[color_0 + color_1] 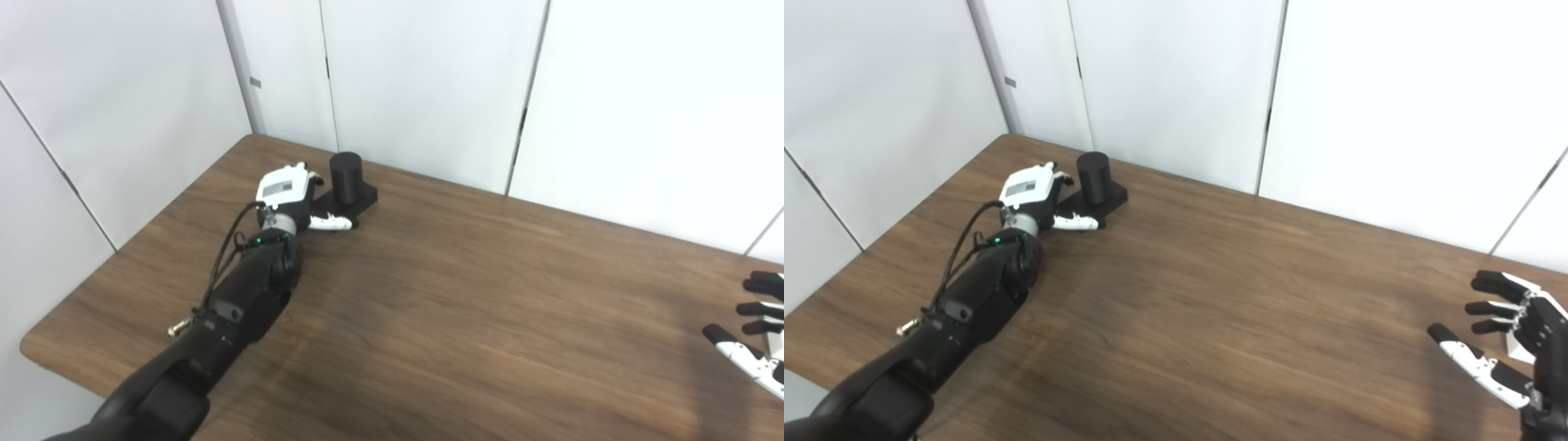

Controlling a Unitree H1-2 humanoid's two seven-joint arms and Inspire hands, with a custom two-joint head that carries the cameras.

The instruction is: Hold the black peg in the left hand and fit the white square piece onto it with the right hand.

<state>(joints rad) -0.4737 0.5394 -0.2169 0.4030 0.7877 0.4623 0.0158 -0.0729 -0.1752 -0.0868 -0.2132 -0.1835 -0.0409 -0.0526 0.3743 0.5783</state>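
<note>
Near the far left corner of the table (465, 318), the peg (346, 176) stood upright on its flat black base (361, 199). The peg was a short black cylinder; the base lay flat on the wood, close to the far edge.

The left hand (293, 199) had reached the base from the near side. Its white back faced up and its fingers (312, 177) curled toward the left side of the peg, just beside it. The thumb (331, 222) lay low along the near edge of the base, touching or almost touching it. The views did not show whether the fingers gripped the peg or the base, so the state of this hand could not be determined. The peg and base were not lifted. The left arm (245, 300) stretched diagonally from the bottom left edge of the view, with a cable (223, 251) looped along the forearm.

At the near right edge of the table, the right hand (1513, 343) was held with fingers (1488, 285) spread apart and thumb (1464, 355) extended, holding nothing. A small white object (1516, 352), probably the square piece, showed between fingers and thumb, mostly hidden by the hand; contact could not be determined. The two hands were well apart, with bare wood between them.

White wall panels (429, 79) stood behind the table.
</note>
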